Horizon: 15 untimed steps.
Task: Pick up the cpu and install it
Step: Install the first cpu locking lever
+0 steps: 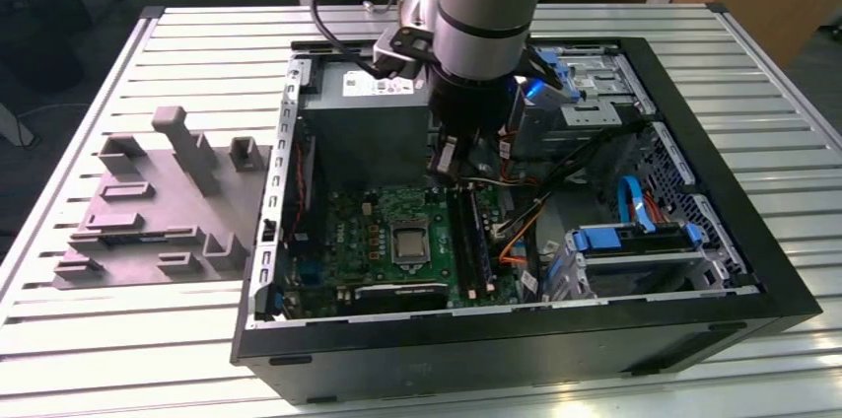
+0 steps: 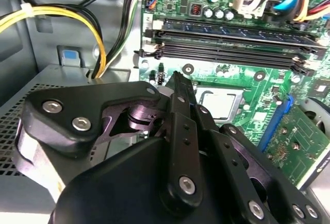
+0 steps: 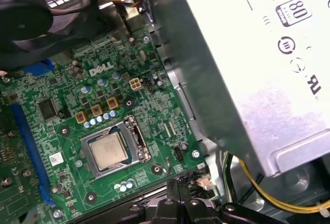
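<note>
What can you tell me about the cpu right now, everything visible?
The cpu is a small flat square chip with a pale silver metal top. In both wrist views it lies flat in the socket frame on the green motherboard, with nothing resting on it. The gripper is apart from it and holds nothing. In the exterior view it shows as a pale square on the board.

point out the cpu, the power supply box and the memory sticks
cpu point(image 3: 107, 151), first wrist view, middle of its silver top
power supply box point(image 3: 258, 64), first wrist view, its pale side panel
memory sticks point(image 2: 232, 31), second wrist view, middle of one stick
</note>
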Tool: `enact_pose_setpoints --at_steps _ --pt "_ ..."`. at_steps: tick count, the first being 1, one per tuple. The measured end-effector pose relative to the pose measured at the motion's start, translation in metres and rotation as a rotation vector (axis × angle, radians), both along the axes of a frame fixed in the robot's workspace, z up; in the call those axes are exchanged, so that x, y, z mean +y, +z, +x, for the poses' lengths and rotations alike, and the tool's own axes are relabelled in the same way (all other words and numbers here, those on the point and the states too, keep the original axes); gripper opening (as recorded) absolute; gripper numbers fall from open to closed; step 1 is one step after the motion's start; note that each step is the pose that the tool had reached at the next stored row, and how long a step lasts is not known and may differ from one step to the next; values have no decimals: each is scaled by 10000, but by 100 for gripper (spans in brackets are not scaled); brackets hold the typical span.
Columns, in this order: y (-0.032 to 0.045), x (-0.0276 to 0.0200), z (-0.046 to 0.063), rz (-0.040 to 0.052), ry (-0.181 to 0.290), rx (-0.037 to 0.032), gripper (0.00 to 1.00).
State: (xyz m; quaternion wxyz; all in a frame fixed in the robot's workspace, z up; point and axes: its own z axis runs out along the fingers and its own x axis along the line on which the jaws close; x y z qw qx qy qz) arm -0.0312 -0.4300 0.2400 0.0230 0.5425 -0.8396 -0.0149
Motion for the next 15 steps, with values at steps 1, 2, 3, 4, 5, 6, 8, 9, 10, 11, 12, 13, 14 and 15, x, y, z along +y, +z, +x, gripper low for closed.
enact_pose_setpoints --at_steps 1,2,3,4,5,6,8,9,10,11,12,13,14,15 --pt "-3 8 0 1 0 0 11" --pt "-6 17 0 1 0 0 11" --pt "-10 25 -1 3 0 0 11" --pt "-12 32 -3 3 0 0 11" --pt "-15 38 -5 3 0 0 11" --pt "-19 43 -9 5 0 0 11" --pt "-26 52 -22 7 0 -1 11" --pt "-29 55 -31 6 1 -1 11" --pt "-31 57 -39 4 0 0 11" --pt "-33 60 -46 3 0 1 11" --pt "-35 61 -55 2 0 1 11" --pt "-37 61 -63 1 -1 1 11" --pt "-37 61 -70 2 0 1 11" --pt "-38 61 -75 3 0 0 11"
